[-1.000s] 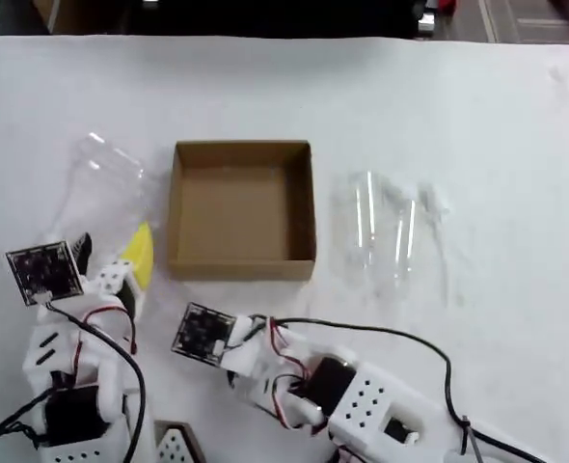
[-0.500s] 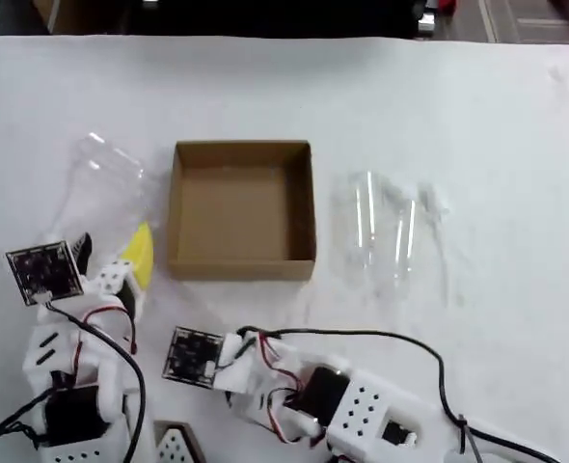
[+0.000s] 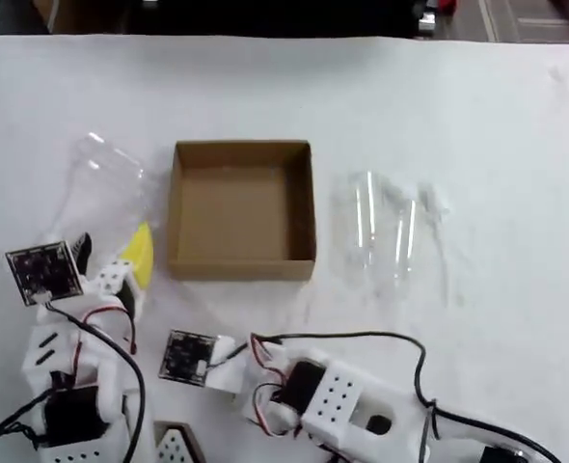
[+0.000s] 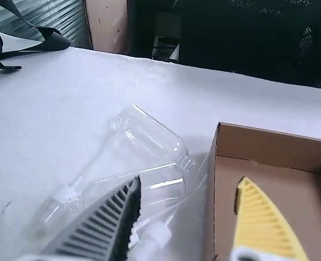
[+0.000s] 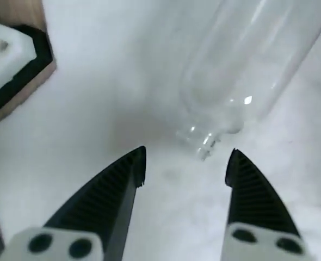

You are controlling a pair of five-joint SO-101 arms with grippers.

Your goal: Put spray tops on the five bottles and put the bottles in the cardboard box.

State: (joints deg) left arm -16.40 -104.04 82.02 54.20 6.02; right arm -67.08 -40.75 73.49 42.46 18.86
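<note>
As your right gripper (image 5: 187, 152) draws back from the cardboard box (image 3: 241, 265), it and your left gripper (image 4: 189, 180) both gape wide, empty. You have one box; the clear bottles (image 3: 366, 217) defy counting.

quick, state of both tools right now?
Left tool: open, holding nothing; clear bottles lie beyond it.
Right tool: open, empty; a bottle lies just ahead.

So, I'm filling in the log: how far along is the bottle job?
Done: nothing, the cardboard box is empty. In hand: nothing; the left gripper is open by the bottles beside the box, the right gripper open before a bottle with a bare neck. Left: capping and boxing all of them.
</note>
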